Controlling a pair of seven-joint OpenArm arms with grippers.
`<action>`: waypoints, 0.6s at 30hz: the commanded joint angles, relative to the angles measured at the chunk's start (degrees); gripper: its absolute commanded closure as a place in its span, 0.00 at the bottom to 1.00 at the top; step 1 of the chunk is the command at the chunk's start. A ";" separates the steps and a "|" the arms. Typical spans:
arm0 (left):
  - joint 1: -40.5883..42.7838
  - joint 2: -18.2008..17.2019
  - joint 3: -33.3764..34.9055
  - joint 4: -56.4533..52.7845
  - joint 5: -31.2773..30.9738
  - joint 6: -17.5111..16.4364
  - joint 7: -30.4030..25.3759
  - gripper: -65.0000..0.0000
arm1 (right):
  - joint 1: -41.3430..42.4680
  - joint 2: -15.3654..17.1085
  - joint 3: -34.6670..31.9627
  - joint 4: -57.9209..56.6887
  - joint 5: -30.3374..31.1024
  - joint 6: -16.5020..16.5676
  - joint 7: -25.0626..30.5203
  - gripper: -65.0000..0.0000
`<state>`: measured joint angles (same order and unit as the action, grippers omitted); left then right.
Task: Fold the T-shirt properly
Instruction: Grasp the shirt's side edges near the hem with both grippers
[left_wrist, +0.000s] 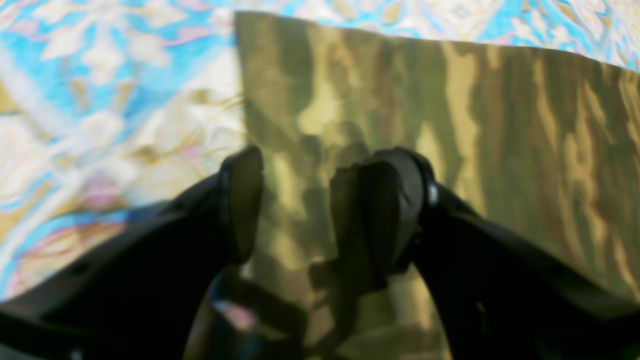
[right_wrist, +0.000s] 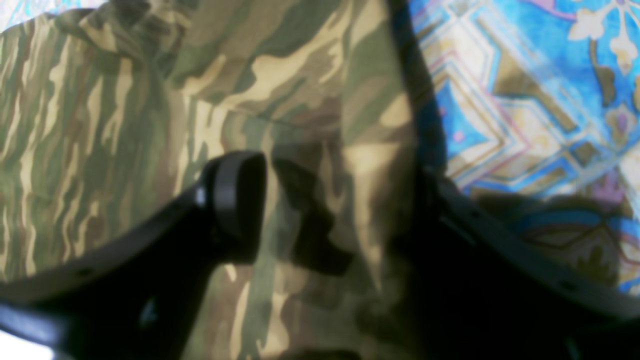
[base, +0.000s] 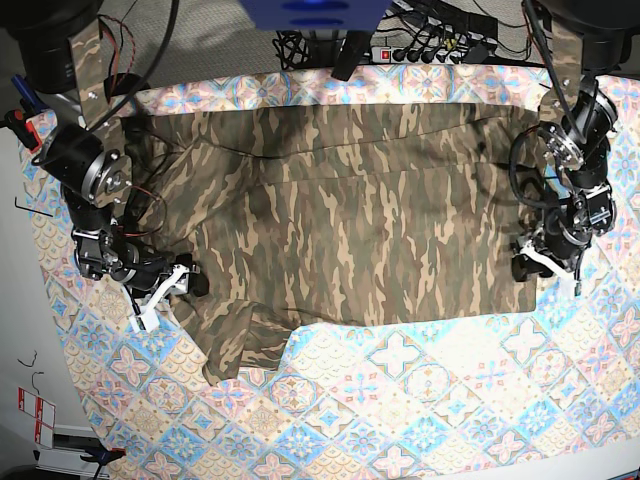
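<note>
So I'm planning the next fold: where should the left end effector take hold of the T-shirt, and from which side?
Probably the hem corner of the T-shirt beside the left end effector, coming in from the outer side over the tablecloth. The cloth lies flat there with a straight free edge, seen in the left wrist view, so one finger could slide under it. The jaws stand apart and hold nothing.

The T-shirt (base: 340, 220) is soft matt camouflage cloth, lightly creased; the tablecloth (base: 420, 400) over the tabletop is smooth printed cloth. Both tools' fingers (left_wrist: 245, 200) look like matt black plastic.
</note>
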<state>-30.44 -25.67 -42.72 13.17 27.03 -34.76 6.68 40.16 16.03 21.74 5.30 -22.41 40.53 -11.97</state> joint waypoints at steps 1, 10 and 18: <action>-0.29 -1.10 0.21 0.24 1.41 1.31 2.33 0.48 | 0.32 0.54 -0.24 -0.16 -2.25 -0.53 -3.90 0.41; -0.64 4.09 0.48 -2.49 6.42 -4.58 2.07 0.48 | 0.32 0.54 -0.24 -0.16 -2.25 -0.53 -3.90 0.42; -4.42 10.68 0.39 -3.01 6.78 -5.24 2.42 0.49 | 0.32 0.54 -0.24 -0.16 -2.25 -0.53 -3.90 0.42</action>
<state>-34.72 -15.07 -42.59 10.72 31.81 -38.54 5.32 40.14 16.14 21.74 5.30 -22.44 40.69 -12.08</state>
